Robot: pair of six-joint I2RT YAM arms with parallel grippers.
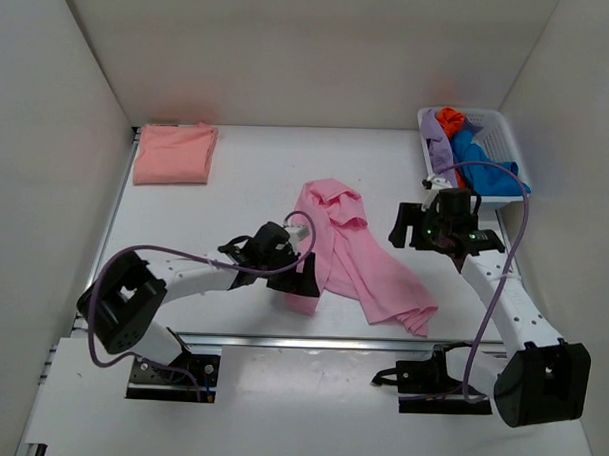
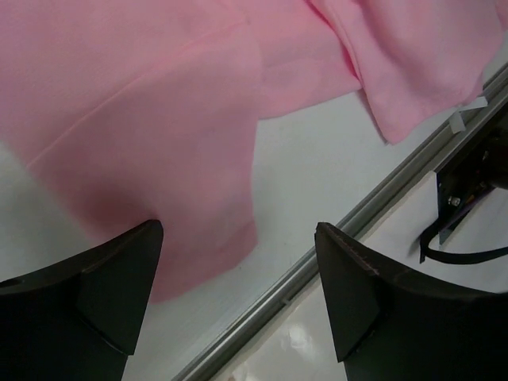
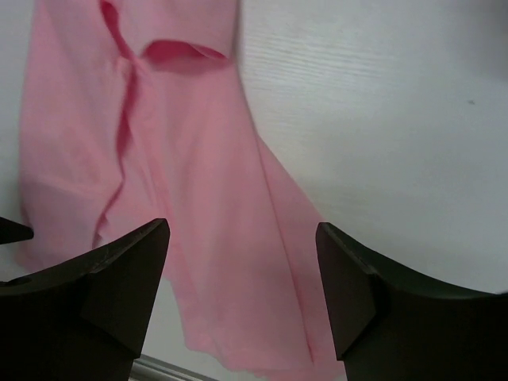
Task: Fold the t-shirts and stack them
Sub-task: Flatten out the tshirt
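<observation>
Left gripper point(image 2: 238, 238): jaws wide, empty, over pink shirt's point(image 1: 356, 252) near corner; cloth lies ahead and to its right. Right gripper point(image 3: 242, 230): wide, empty, shirt to its left. Long axis slants between them; left nearer. Salmon shirt point(image 1: 174, 153): folded, well beyond left gripper.

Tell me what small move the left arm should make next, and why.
Probably lower the left gripper onto the near edge of the pink t-shirt and close on it. The gripper is open and empty, with that edge lying just below it; the shirt is crumpled, while the salmon t-shirt already lies folded in the far left corner.
</observation>
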